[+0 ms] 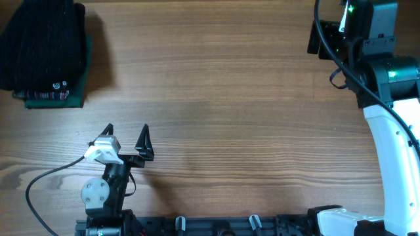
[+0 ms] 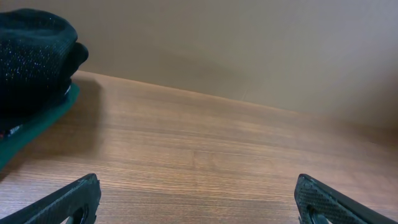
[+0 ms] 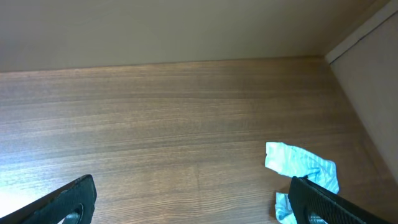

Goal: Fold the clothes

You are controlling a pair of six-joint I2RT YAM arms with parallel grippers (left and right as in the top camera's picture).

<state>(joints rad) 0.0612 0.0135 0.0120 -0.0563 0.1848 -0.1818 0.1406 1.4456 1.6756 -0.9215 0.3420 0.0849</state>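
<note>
Left gripper (image 1: 126, 131) and right gripper (image 3: 193, 205): jaws spread wide, holding nothing, above the tabletop (image 1: 230, 98); clothes (image 1: 42, 42) lie upper left.

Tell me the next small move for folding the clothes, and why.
Probably reach the left claw forward toward the black knit garment. The garment sits bunched on a green-edged pile at the far left corner of the table. The left claw is open, empty and on the same side. The middle of the table looks like free room for spreading it out.

open table (image 1: 216, 131) middle; clothes (image 1: 41, 40) pile blocks far-left corner
</note>
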